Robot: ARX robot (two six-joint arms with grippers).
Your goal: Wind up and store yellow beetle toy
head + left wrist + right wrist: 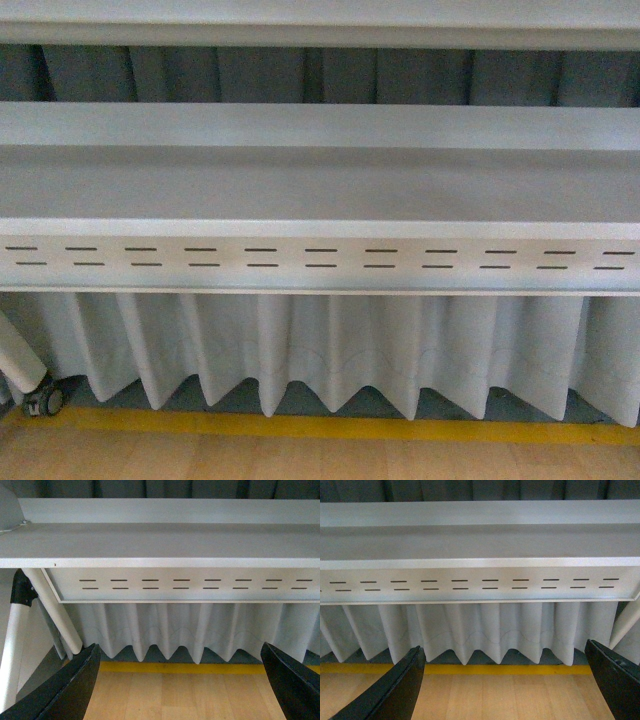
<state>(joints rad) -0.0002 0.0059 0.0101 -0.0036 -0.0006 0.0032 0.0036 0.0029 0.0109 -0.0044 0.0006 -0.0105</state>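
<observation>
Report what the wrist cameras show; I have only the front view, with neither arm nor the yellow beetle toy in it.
Observer: The left gripper is open, dark fingers wide apart, nothing between them.
Operator: Now the right.
Observer: The right gripper is open and empty too.
Operator: Look for the toy.
Observer: Neither wrist view shows it; the left one adds a black bracket on a white table leg.

The yellow beetle toy shows in none of the three views. The front view shows the white shelf (320, 190) with its slotted front panel, and no toy lies on that shelf.
</observation>
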